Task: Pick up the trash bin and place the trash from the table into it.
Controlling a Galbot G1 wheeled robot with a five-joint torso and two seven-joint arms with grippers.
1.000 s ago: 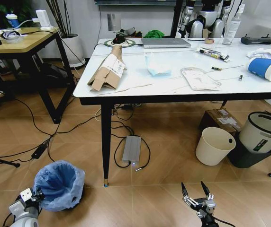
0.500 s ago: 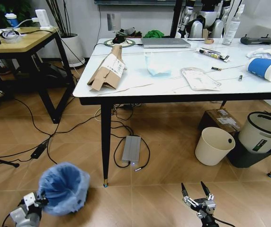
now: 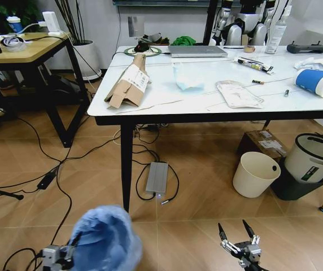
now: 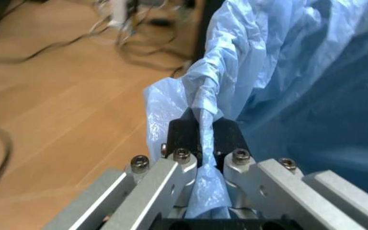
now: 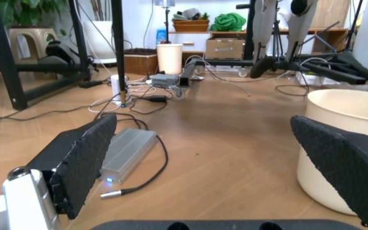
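1. The trash bin (image 3: pixel 106 240) is seen low at the head view's left-bottom, round, wrapped in a crinkled translucent light-blue plastic bag; it is held up over the brown tile floor (image 3: pixel 206 197), in front of the bench's near left leg.
2. The left hand (image 4: pixel 203 139) is clamped on a bunched fold of the trash bin's bag at the rim; black pads and silver screwed finger bars are shown in the left wrist view.
3. The right hand (image 3: pixel 236 231) is held low at the right-bottom, its two thin black fingers spread apart with nothing between them; textured black pads (image 5: pixel 82 160) are seen in the right wrist view.
4. On the glossy white veined bench (image 3: pixel 167 101) the trash is laid: a flattened brown cardboard box (image 3: pixel 129 86) with a white label (print unreadable), a crumpled pale tissue (image 3: pixel 187 78), a white plastic packet (image 3: pixel 238 94), a blue paper cup (image 3: pixel 318 81) on its side.
5. Compared with the earlier frames, the trash bin is shifted right and nearer the camera, larger in view; the left hand is moved right with it. The right hand is hardly changed.
6. A cream bucket (image 3: pixel 255 174) and a white bin with black rim (image 3: pixel 313 156) are stood under the bench's right side.
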